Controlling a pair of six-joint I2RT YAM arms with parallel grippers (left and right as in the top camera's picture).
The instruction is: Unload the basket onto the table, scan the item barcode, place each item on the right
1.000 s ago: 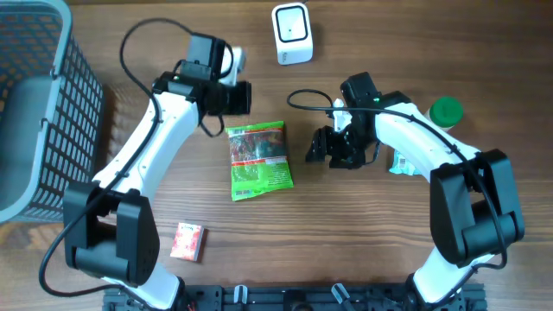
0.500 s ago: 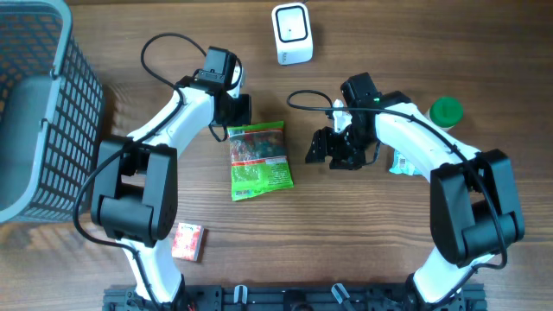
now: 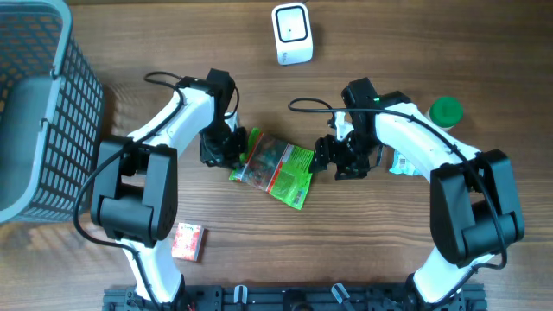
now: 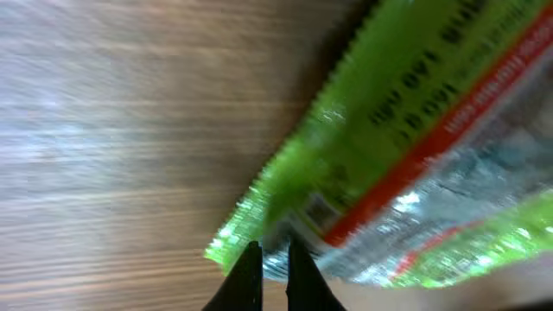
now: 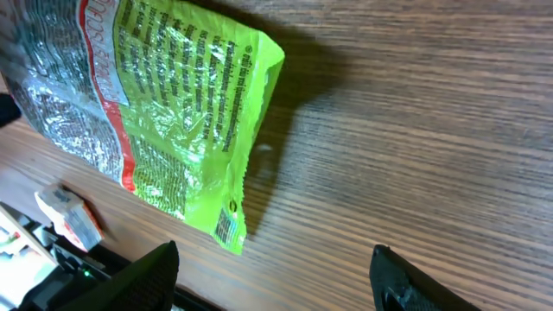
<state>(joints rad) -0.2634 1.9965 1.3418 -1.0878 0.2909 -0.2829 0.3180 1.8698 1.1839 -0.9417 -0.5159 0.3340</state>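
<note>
Two arms work over one wooden desk [image 3: 363,250]. There is one green snack bag [image 3: 281,166], lying askew mid-desk between the pincers. I also count one white scanner [image 3: 292,33] at the far edge, one grey basket [image 3: 82,86] on the left, one small red box [image 3: 187,242] and one round green lid [image 3: 447,111]. The left pincer [image 4: 274,276] is shut and pushing at the bag's crimped edge. The right pincer [image 5: 272,268] hangs released just beside the bag's other end. A pale packet [image 3: 400,162] is mostly hidden under the right arm. The left wrist view is blurred, and the bag's print is unreadable there.
</note>
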